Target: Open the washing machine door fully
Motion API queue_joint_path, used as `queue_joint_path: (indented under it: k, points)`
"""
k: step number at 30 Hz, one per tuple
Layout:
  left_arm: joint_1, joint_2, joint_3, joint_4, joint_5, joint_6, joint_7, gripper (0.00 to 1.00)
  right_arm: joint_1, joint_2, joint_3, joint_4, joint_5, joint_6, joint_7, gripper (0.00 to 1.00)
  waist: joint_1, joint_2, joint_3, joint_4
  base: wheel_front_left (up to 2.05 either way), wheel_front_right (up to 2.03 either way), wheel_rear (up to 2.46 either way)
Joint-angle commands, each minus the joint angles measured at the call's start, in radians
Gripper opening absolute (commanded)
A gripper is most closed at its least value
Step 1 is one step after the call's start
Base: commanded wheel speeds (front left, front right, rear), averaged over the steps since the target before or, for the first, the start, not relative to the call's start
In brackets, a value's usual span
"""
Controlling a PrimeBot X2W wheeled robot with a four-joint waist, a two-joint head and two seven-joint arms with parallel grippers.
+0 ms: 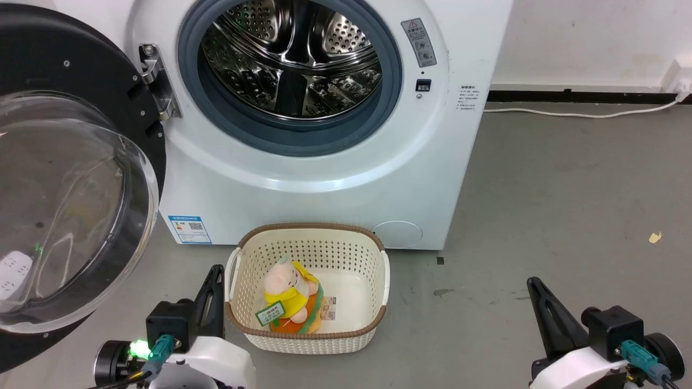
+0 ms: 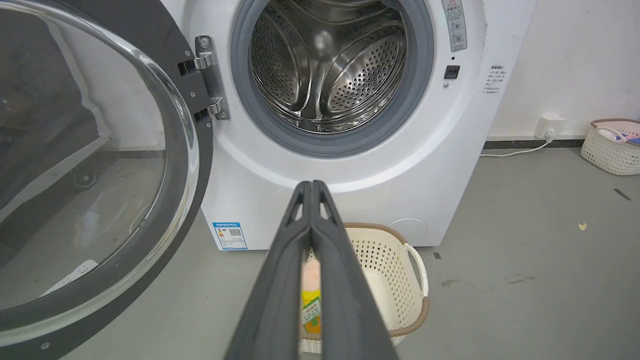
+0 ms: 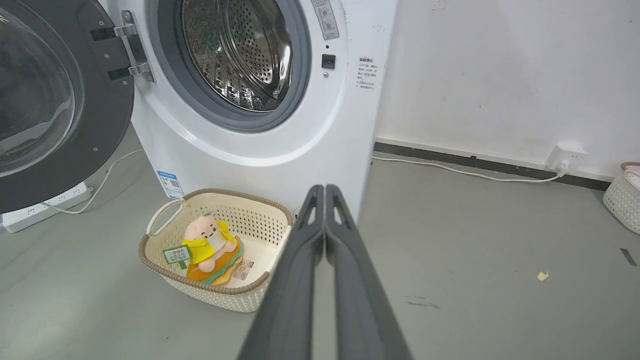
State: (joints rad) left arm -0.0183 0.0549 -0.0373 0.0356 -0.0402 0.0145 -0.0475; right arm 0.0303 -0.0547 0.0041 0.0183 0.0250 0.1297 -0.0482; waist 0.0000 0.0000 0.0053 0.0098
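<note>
**Washing machine door [image 1: 70,189] wide open**

Head view: glossy black rim and bulging clear glass hang left of the washing machine [image 1: 324,183]; perforated cream basket [image 1: 308,231] before it. Left wrist view: left tool [image 2: 312,185] pinched together. Right wrist view: right tool [image 3: 325,189] likewise closed; grey floor [image 3: 475,250] right of the washing machine.

The grey floor [image 1: 567,205] carries the washing machine [image 1: 324,200], a cream basket [image 1: 303,340] just before it, and a power strip [image 3: 45,209].
</note>
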Motion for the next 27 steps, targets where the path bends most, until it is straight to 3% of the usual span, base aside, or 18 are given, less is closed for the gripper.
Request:
queue_joint_path:
  k: [1, 27]
  points:
    - [0.015, 0.000, 0.009, -0.008, 0.012, -0.005, 0.007, 0.00, -0.019, 0.004, -0.002, -0.009, -0.008, 0.001, 0.007, 0.00, 0.0000, 0.0000, -0.001, -0.001, 0.00, 0.00, 0.00]
    - [0.018, -0.005, 0.037, -0.036, 0.040, -0.014, 0.047, 0.00, -0.030, 0.005, -0.004, -0.018, -0.025, 0.001, 0.048, 0.00, 0.0000, 0.0000, -0.005, -0.010, 0.00, 0.00, 0.00]
